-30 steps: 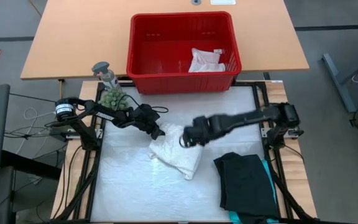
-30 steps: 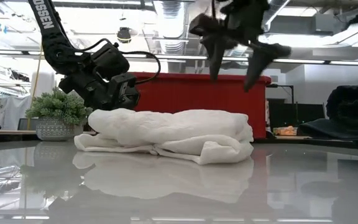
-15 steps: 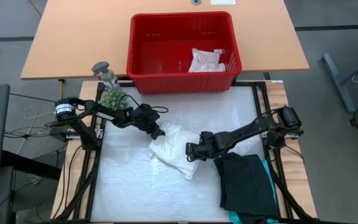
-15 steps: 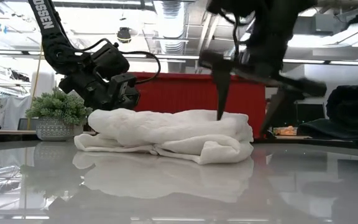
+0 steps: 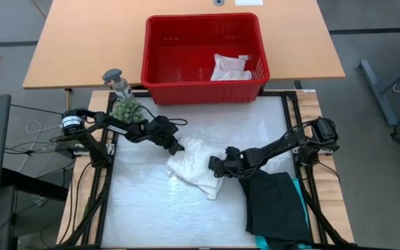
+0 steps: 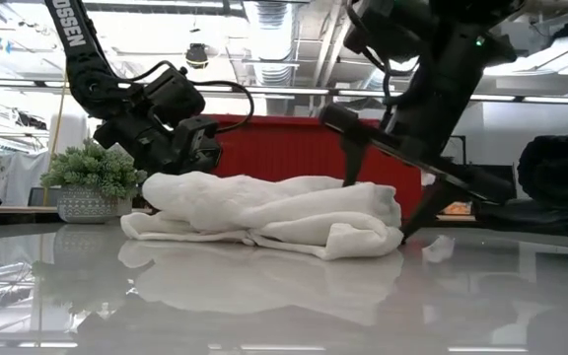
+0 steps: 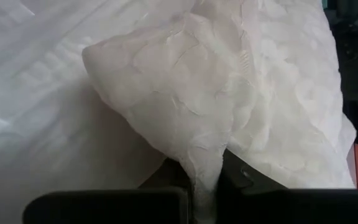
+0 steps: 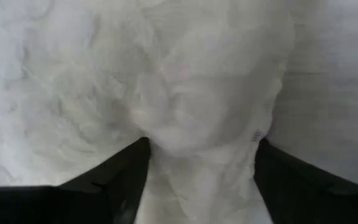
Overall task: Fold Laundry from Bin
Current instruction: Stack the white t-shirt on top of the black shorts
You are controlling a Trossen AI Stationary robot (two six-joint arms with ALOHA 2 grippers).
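- the white lacy top (image 5: 197, 167) lay bunched in a loose roll on the white work table (image 5: 144, 215), in front of the red bin (image 5: 160, 76) and just beside the black garment (image 5: 276, 205) stacked over a teal one (image 5: 298, 191).
- we judged the step to be the folding of this top: the left gripper (image 5: 177, 147) was clamped on a pinch of its far edge, while the right gripper (image 5: 216, 167) sat with jaws wide apart, straddling the near end of the roll.
- the next move, we judged, called for the right jaws to close on cloth without dragging the roll, then both arms to lift and spread it.
- the left wrist view alone showed the fabric nipped between the closed fingers (image 7: 185, 186); the right wrist view showed cloth between the spread fingers (image 8: 120, 171), not yet squeezed.
- only the high view showed a small white cloth (image 5: 229, 67) waiting in the bin; the low view showed the roll resting flat on the table.
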